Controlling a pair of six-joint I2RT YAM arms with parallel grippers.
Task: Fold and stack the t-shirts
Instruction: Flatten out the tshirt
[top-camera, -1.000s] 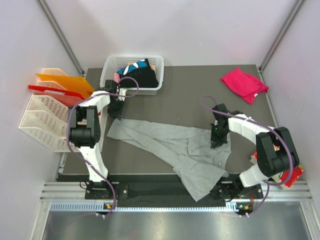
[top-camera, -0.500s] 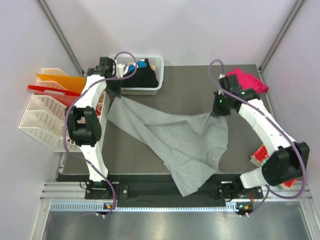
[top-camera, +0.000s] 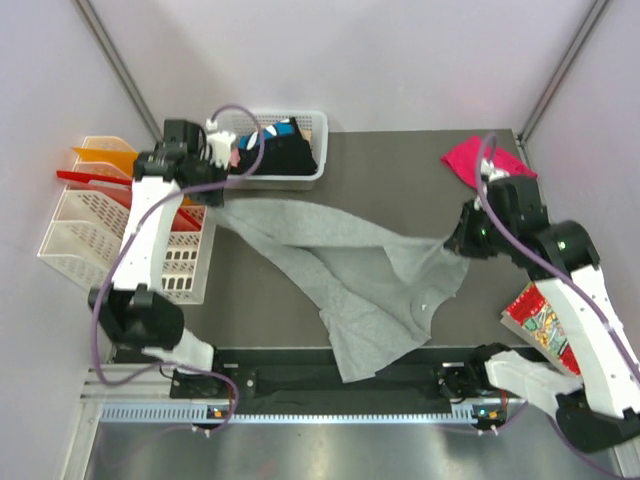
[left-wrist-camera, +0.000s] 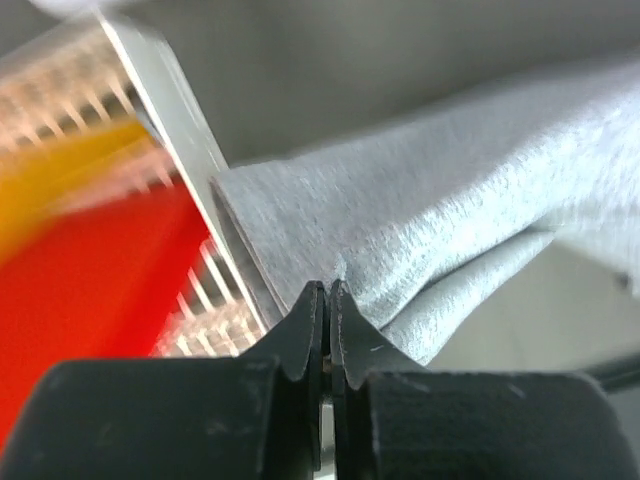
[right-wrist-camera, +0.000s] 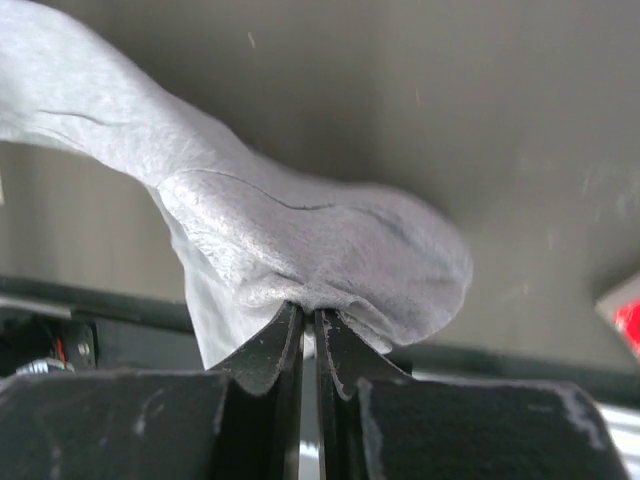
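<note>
A large light grey t-shirt (top-camera: 340, 260) hangs stretched in the air between my two grippers, and its lower part trails down over the table's front edge. My left gripper (top-camera: 205, 195) is shut on the shirt's left corner (left-wrist-camera: 450, 220), fingers (left-wrist-camera: 305, 325) pressed together, right beside the white rack. My right gripper (top-camera: 462, 242) is shut on a bunched fold of the grey shirt (right-wrist-camera: 320, 235) at the right. A magenta-pink t-shirt (top-camera: 468, 158) lies crumpled at the back right, partly behind my right arm. A black t-shirt with blue-white patches (top-camera: 285, 150) sits in the basket.
The white mesh basket (top-camera: 315, 125) stands at the back left. A white file rack (top-camera: 75, 245) with orange (top-camera: 100, 155) and red (top-camera: 95, 182) dividers stands beyond the table's left edge. A red patterned snack packet (top-camera: 540, 315) lies at the right edge.
Both arms have risen and swung outward. The grey shirt has come up off the table and now spreads taut between them. The left gripper closed on its corner.
</note>
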